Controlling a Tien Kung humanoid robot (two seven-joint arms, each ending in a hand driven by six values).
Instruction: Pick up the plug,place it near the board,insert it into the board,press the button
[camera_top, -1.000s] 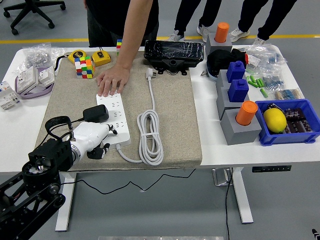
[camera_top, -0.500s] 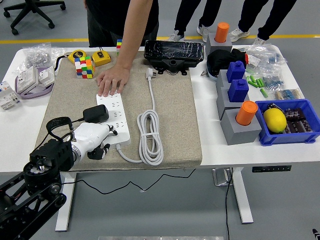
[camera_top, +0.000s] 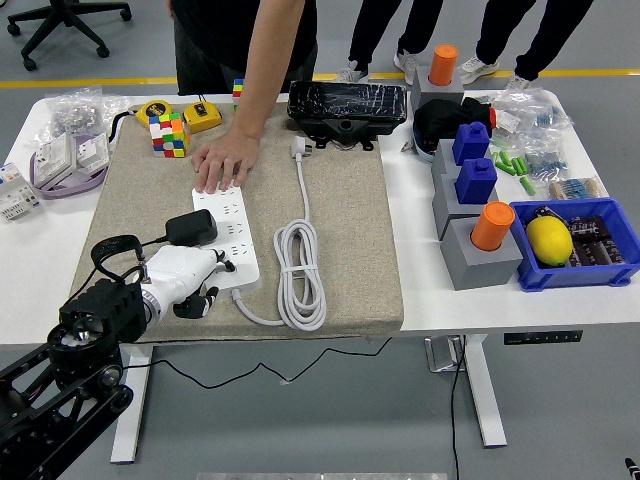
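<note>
On the beige mat (camera_top: 340, 230), near its front-left corner, the left hand (camera_top: 185, 275) lies low, white fingers (camera_top: 212, 262) pointing toward the power strip (camera_top: 228, 238). Fingertips reach the strip's near end, touching or just short of it; cannot tell which. Fingers look loosely curled and hold nothing.

Black plug (camera_top: 192, 227) sits just beyond the hand, at the strip's left edge, apparently seated on a socket; its thin black cable (camera_top: 105, 250) loops back alongside the robot's wrist. Plug and hand are close but apart, the plug clear of the fingers.

Farther from the hand, at the strip's far end, a person's hand (camera_top: 225, 160) lies flat, palm down, pressing on that end. To the right of the hand, the strip's white cord (camera_top: 300, 265) lies in a coil on the mat, its white plug end (camera_top: 298, 149) further away.

Right arm out of view.
</note>
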